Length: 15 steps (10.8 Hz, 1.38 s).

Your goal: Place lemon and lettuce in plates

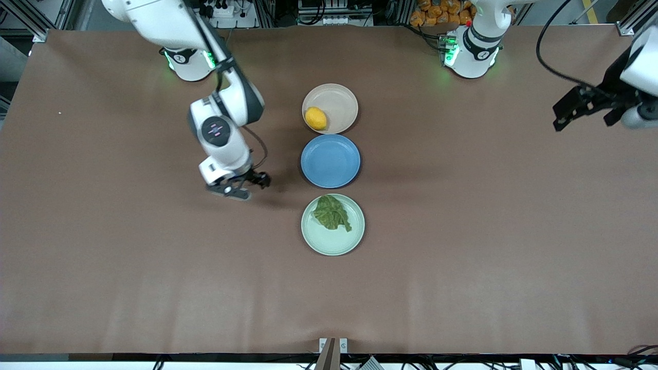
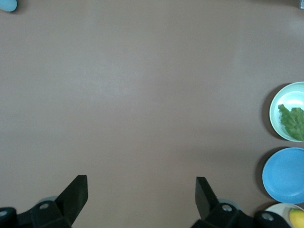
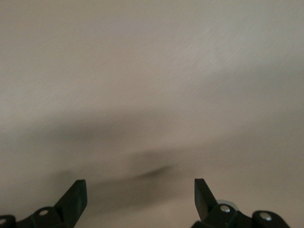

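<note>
The lemon (image 1: 315,118) lies in the beige-pink plate (image 1: 339,100), the plate farthest from the front camera. The lettuce (image 1: 332,212) lies in the mint green plate (image 1: 331,241), the nearest one. My right gripper (image 1: 245,186) is open and empty, low over bare table, beside the plates toward the right arm's end. My left gripper (image 1: 563,117) is open and empty, up over the left arm's end of the table. The left wrist view shows the left gripper (image 2: 141,190), the mint plate (image 2: 280,102), lettuce (image 2: 294,122) and lemon (image 2: 297,217). The right wrist view shows the right gripper (image 3: 140,192) over bare table.
A blue plate (image 1: 330,161) sits between the two plates in one row; it also shows in the left wrist view (image 2: 285,175). The brown table (image 1: 128,257) spreads wide on both sides of the row. Orange fruit (image 1: 442,13) is stacked past the table edge near the left arm's base.
</note>
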{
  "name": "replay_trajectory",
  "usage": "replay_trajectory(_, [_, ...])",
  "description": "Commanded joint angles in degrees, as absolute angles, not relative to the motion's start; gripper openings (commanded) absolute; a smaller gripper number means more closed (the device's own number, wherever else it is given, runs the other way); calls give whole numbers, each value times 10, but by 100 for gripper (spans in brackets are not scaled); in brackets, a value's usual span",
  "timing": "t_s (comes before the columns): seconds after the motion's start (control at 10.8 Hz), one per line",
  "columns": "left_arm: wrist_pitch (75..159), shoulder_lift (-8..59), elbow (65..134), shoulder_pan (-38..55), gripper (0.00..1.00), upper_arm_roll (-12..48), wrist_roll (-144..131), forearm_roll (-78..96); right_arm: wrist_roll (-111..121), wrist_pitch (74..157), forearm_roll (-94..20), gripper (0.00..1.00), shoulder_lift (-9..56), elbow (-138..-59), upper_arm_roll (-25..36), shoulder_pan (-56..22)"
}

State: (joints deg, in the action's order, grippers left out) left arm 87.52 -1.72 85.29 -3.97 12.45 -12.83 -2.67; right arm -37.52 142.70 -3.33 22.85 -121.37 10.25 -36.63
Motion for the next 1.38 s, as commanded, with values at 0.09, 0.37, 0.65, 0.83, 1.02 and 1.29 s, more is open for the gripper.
replay_trajectory(0.09, [850, -30, 840, -66, 100, 123, -65, 11, -214, 1425, -28, 100, 236, -1199, 93, -267])
replay_trajectory(0.37, [846, -30, 846, -47, 100, 81, -48, 11, -108, 1421, -30, 100, 236, -1201, 92, -175])
replay_trajectory(0.65, [827, -30, 854, -47, 100, 79, -25, 14, 8, 1395, -34, 100, 213, -1218, 91, -116])
replay_trajectory(0.83, [826, -42, 864, -42, 100, 79, -40, 14, 26, 1341, -33, 100, 184, -1220, 93, -109])
replay_trajectory(1.02, [826, -42, 864, -40, 100, 79, -65, 14, 36, 1314, -32, 100, 161, -1237, 79, -83])
replay_trajectory(1.29, [826, -42, 863, -42, 100, 77, -79, 12, 27, 1283, -28, 100, 136, -1264, -84, 46])
